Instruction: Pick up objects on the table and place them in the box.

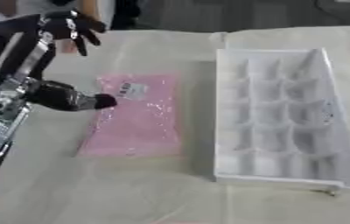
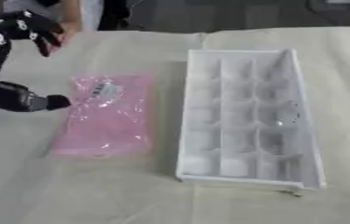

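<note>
The left robot hand comes in from the upper left of the left eye view, raised over the far part of the cream-covered worktop, its dark fingers hanging down, spread and relaxed, with nothing between them. Below that robot hand, and nearer the robot, a black rounded part of the same arm points its tip towards the pink bag; the tip lies at the bag's left edge, near its upper corner, though whether it touches the bag cannot be told. The pink bag lies flat on the worktop, nearer the robot than the robot hand and slightly to its right, and it carries a small white label close to its far end, just beside the arm's tip. Further right of the robot hand, just beside the bag with a narrow strip of worktop between them, stands the white box, an open tray split by walls into a grid of compartments, its long side running away from the robot; what the compartments hold cannot be made out. The bag is outside the box. The right robot hand shows in neither view.
</note>
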